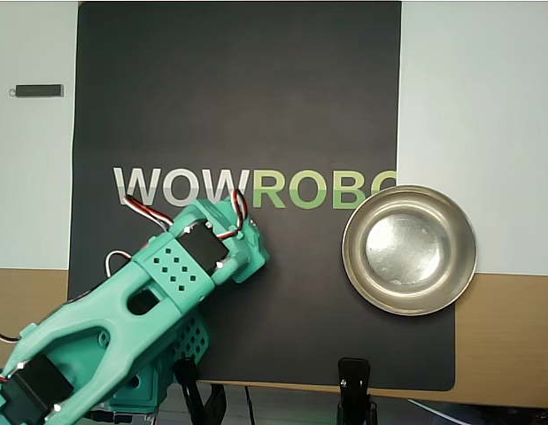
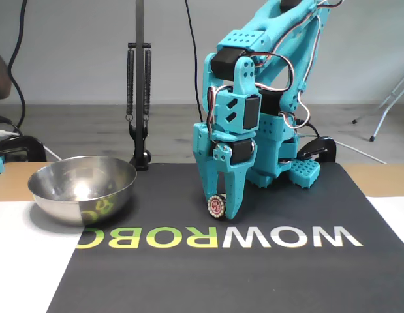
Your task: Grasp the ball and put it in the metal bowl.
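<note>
In the fixed view my teal gripper (image 2: pixel 221 210) points straight down at the black mat (image 2: pixel 286 274), just behind the "WOWROBO" lettering. Its fingers are shut on the ball (image 2: pixel 215 205), a small round thing that shows a pale rim and a reddish patterned face. The ball sits at the fingertips, close above the mat. From overhead the gripper (image 1: pixel 254 241) covers the ball, so it is hidden there. The metal bowl (image 1: pixel 349 252) stands apart to the right in the overhead view and holds nothing. In the fixed view the bowl (image 2: pixel 84 195) is at the left.
The arm's base (image 2: pixel 280 150) stands behind the gripper. A black clamp stand (image 2: pixel 139 98) rises behind the bowl. A small dark bar (image 1: pixel 39 90) lies on the white sheet at the far left. The mat (image 1: pixel 238 106) spans the middle of the table.
</note>
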### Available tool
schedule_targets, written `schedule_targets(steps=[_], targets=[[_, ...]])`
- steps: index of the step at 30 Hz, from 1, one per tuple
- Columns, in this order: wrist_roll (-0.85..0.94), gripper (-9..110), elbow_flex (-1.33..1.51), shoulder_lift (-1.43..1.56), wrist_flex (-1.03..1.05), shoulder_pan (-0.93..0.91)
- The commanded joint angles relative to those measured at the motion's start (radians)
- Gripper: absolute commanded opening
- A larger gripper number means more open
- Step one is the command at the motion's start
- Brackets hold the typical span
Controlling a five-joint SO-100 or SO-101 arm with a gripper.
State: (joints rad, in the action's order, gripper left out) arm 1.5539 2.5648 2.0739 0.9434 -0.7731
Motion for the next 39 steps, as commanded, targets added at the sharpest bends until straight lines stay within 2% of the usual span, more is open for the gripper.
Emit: schedule_targets(steps=[1,7,17,29,39], targets=[[0.003,52,-0.008,0.011,-0.009,0.003],[0.003,30,-0.009,0.011,-0.009,0.003],[-0.006,30,-0.063,0.011,0.011,-0.006],[-0.011,30,-0.273,0.008,0.215,-0.021],[-0.114,30,-0.460,0.006,0.336,-0.031]])
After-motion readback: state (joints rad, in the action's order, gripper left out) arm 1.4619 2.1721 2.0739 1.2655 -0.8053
